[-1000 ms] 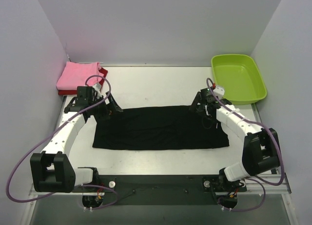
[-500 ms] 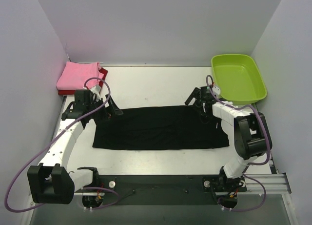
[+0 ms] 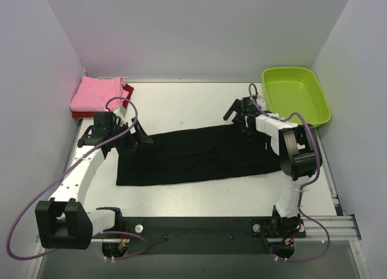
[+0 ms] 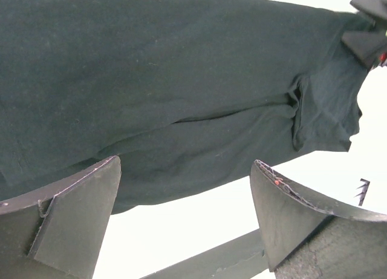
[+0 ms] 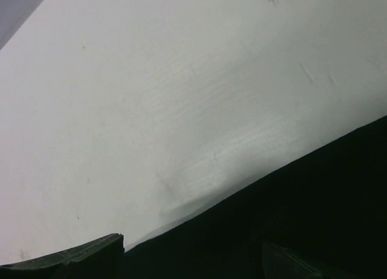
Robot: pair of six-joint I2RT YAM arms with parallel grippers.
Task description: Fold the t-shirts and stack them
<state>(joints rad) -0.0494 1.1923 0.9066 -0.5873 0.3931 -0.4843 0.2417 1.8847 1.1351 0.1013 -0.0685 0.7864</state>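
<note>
top external: one black shirt point(image 3: 199, 155) flat, one pink shirt point(image 3: 97, 92) atop one red shirt point(image 3: 129, 89) — left gripper point(image 4: 184, 164), right gripper point(image 5: 192, 242) both agape

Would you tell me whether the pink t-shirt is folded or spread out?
Folded: the pink t-shirt is a compact square lying on the dark red t-shirt in the far left corner of the table.

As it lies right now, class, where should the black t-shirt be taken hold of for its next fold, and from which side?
Probably its two far corners, one per claw, from above. The black t-shirt lies flat as a long, thin band, so only its edges offer a pinch. The open left claw and open right claw sit by those corners.
</note>
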